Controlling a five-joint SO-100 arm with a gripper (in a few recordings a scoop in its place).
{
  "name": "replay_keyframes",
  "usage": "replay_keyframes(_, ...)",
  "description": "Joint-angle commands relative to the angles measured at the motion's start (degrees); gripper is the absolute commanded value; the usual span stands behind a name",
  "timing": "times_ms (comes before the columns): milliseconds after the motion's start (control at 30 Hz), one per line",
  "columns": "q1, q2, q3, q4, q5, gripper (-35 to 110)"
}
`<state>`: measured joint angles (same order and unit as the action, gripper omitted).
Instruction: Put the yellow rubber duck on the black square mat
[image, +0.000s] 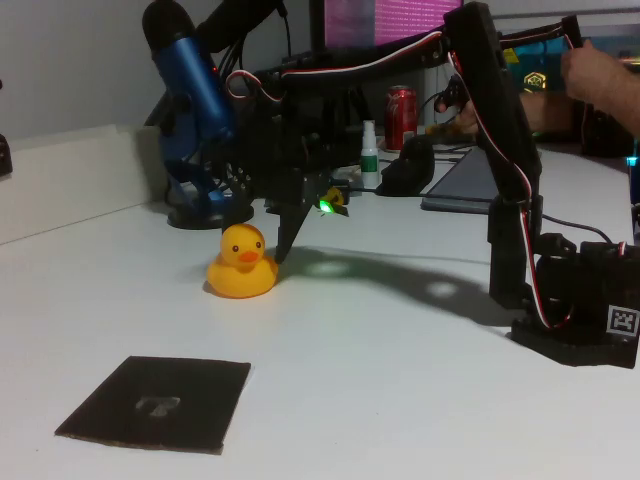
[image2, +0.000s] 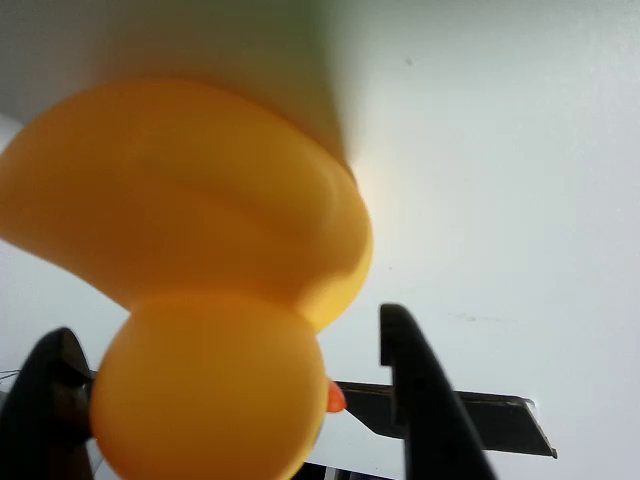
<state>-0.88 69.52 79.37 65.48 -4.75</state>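
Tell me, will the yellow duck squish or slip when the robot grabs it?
The yellow rubber duck looks glossy and rounded, so it may slip between the fingers of the end effector, which straddle its head. Being rubber, it probably squishes a little. It sits flat on the table, so a push likely slides it rather than rolls it.

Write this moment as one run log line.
phase: reaching | gripper: open, jaws straddle the yellow rubber duck | black square mat: empty | duck: on table
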Motion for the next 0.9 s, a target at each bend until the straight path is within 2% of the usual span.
replay_keyframes(0, -1.5, 1.4, -2.0, 0.7, -0.9, 32)
replay_keyframes(233, -1.8, 1.4, -2.0, 0.8, -0.8, 23)
replay_keyframes(600, -2.0, 3.5, -2.0, 0.4, -0.8, 22)
replay_keyframes(867, -1.8, 3.6, -2.0, 0.8, -0.8, 12)
